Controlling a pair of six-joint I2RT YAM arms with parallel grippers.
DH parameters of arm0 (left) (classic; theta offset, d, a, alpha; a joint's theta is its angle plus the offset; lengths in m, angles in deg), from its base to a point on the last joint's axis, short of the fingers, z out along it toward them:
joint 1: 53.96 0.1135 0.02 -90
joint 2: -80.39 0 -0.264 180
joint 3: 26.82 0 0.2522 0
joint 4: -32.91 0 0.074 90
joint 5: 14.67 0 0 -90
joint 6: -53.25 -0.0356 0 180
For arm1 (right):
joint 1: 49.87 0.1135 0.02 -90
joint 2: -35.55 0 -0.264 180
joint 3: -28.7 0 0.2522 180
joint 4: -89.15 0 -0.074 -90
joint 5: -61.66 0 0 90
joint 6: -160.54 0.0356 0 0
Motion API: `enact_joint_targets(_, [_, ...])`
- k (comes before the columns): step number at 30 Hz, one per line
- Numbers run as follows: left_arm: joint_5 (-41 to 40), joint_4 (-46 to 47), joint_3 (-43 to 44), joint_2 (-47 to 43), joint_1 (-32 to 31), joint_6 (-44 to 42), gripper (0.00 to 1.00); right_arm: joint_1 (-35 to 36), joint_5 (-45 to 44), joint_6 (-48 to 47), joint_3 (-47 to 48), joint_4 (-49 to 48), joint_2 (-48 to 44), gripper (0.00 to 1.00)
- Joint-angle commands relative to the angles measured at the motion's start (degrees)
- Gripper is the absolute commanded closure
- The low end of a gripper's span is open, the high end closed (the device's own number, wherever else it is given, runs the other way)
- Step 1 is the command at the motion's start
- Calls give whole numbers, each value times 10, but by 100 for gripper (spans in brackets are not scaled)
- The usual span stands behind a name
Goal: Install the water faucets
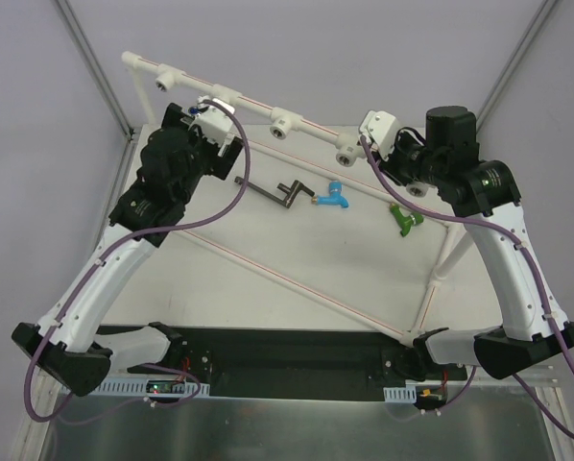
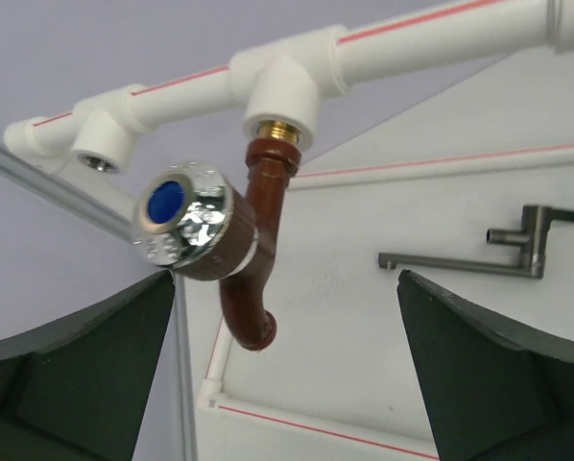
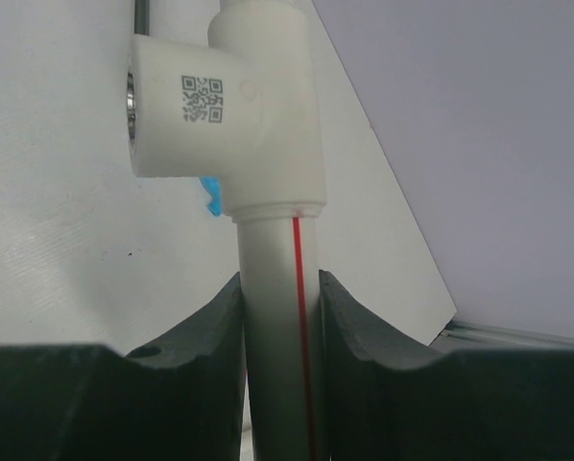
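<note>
The red-brown faucet (image 2: 263, 240) with its shiny blue-capped knob (image 2: 183, 223) hangs from a tee socket (image 2: 279, 96) of the white pipe frame, its brass thread in the socket. My left gripper (image 2: 282, 384) is open just below it, fingers wide on either side and touching nothing. In the top view the left gripper (image 1: 210, 117) sits at the frame's raised back pipe. The blue faucet (image 1: 333, 197) and the green faucet (image 1: 403, 220) lie loose on the table. My right gripper (image 3: 282, 317) is shut on the white pipe (image 3: 273, 288) just below a tee (image 3: 239, 106).
A grey metal tap piece (image 1: 282, 192) lies on the table left of the blue faucet. Open sockets (image 1: 279, 125) line the back pipe. The frame's thin white pipes (image 1: 297, 283) cross the table diagonally. A metal post (image 2: 181, 384) stands by the left fingers.
</note>
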Motion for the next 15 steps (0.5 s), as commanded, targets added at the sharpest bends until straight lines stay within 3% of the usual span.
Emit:
enact_joint_targets(1, [8, 61, -3, -69, 8, 74, 1, 13, -4, 67, -5, 32, 9, 80])
enact_joint_targets(3, [-3, 60, -10, -84, 8, 98, 1, 12, -11, 77, -1, 25, 8, 69])
enact_joint_targets(4, [-6, 61, -15, -103, 8, 107, 1, 12, -13, 79, 1, 20, 6, 55])
enact_joint_targets(6, [-7, 61, -30, -132, 8, 129, 1, 13, -21, 92, 7, 15, 4, 42])
enact_joint_targets(7, [-8, 61, -34, -140, 8, 136, 1, 13, -27, 97, 13, 6, 2, 31])
enact_joint_targets(10, [-22, 61, -49, -173, 8, 154, 1, 13, -48, 123, 29, -18, -4, 14])
enact_joint_targets(13, [-38, 61, -66, -203, 8, 164, 1, 13, -66, 157, 36, -55, -12, 2])
enact_joint_targets(15, [-53, 61, -78, -226, 8, 168, 1, 14, -81, 185, 31, -82, -29, 4])
